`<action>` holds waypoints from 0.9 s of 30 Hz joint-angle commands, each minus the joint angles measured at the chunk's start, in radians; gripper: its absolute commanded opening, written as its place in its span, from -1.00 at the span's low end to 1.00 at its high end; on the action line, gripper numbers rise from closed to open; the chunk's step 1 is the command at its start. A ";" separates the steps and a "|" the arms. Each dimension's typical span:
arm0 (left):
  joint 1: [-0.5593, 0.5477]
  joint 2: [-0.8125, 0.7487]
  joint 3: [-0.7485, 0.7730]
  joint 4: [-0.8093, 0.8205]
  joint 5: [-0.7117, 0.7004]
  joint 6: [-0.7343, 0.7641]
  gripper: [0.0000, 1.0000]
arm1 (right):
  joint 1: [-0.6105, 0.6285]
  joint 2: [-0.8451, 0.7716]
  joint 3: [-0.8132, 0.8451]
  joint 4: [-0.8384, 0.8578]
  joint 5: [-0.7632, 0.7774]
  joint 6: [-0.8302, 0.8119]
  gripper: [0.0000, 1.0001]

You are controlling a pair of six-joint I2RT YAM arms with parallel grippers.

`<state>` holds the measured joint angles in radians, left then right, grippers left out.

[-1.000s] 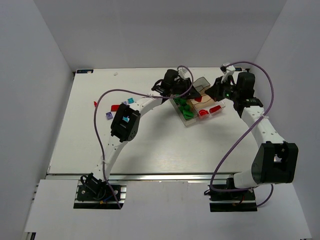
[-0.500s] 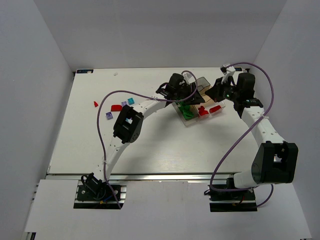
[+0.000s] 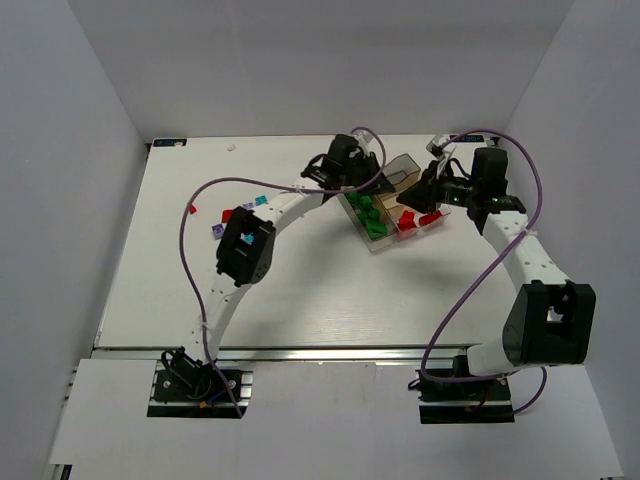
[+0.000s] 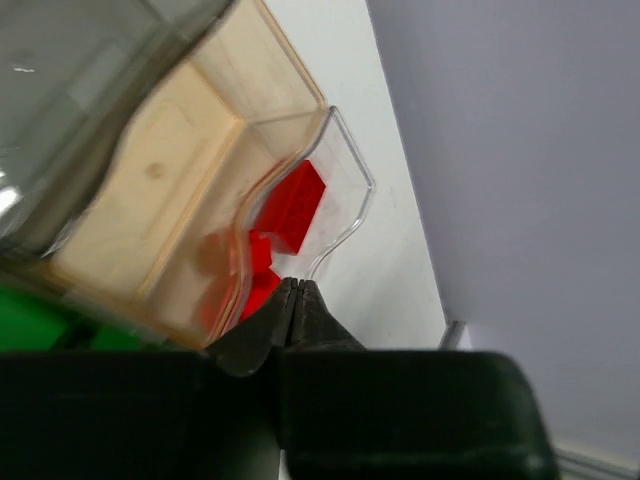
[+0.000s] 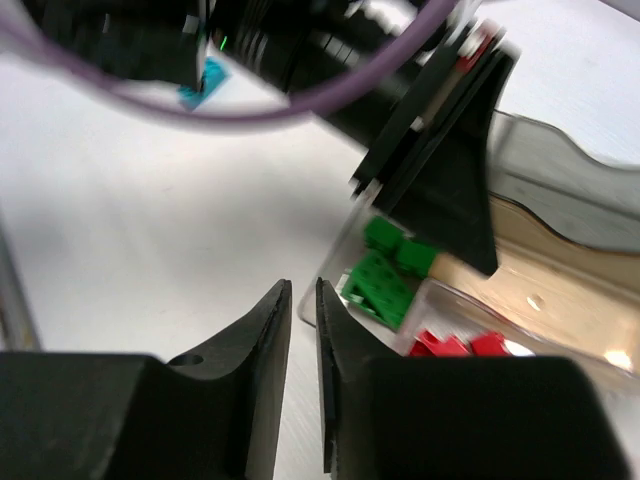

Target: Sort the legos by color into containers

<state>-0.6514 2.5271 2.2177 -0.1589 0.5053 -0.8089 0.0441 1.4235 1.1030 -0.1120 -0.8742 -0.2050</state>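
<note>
Right gripper [image 5: 303,300] has slid in from the tray's right side and now hangs low at its edge, while the left gripper [image 4: 296,292] has stayed over the middle of the tray [image 4: 200,140]. Left jaws are pressed together with nothing between them, tips poised well above the middle of the tray, so that looks like a finished drop and not a grab. Right jaws stand a sliver apart and empty, pointing along the tray's side, perhaps ready to steady it or tidy a brick, though I can't tell which. Inside the tray the sorting shows: green bricks [image 5: 385,270] fill the long section, reds sit in the small square one next to it, and the pale section between stays bare, likely kept for another colour. Well to the left of the tray, loose on the table [image 3: 300,300], wait a red brick [image 3: 193,210], a purple brick [image 3: 217,230] and a cyan brick [image 3: 262,200]. Those lie on the left arm's side of the tray, so that arm seems the natural one to fetch them; the job looks past halfway but not done.
</note>
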 commanded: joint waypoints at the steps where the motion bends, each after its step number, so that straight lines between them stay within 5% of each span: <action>1: 0.076 -0.304 -0.067 -0.046 -0.109 0.101 -0.85 | 0.011 0.021 0.055 -0.052 -0.215 -0.116 -0.55; 5: 0.171 -0.526 -0.312 -0.140 -0.237 0.178 -0.85 | 0.052 0.077 0.101 -0.095 -0.183 -0.145 -0.50; 10: 0.341 -0.732 -0.625 -0.283 -0.399 0.229 0.19 | 0.161 0.199 0.242 -0.225 -0.016 -0.181 -0.42; 13: 0.406 -0.797 -0.676 -0.379 -0.482 0.244 0.38 | 0.212 0.254 0.314 -0.305 0.059 -0.205 -0.28; 21: 0.475 -0.737 -0.696 -0.484 -0.557 -0.048 0.53 | 0.295 0.290 0.336 -0.316 0.153 -0.182 -0.10; 27: 0.495 -0.578 -0.477 -0.741 -0.663 -0.349 0.50 | 0.297 0.267 0.301 -0.318 0.204 -0.188 -0.06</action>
<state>-0.1715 1.9247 1.6176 -0.7490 -0.0731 -0.9543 0.3431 1.7199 1.3972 -0.4198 -0.7078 -0.3782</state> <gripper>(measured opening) 0.753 0.465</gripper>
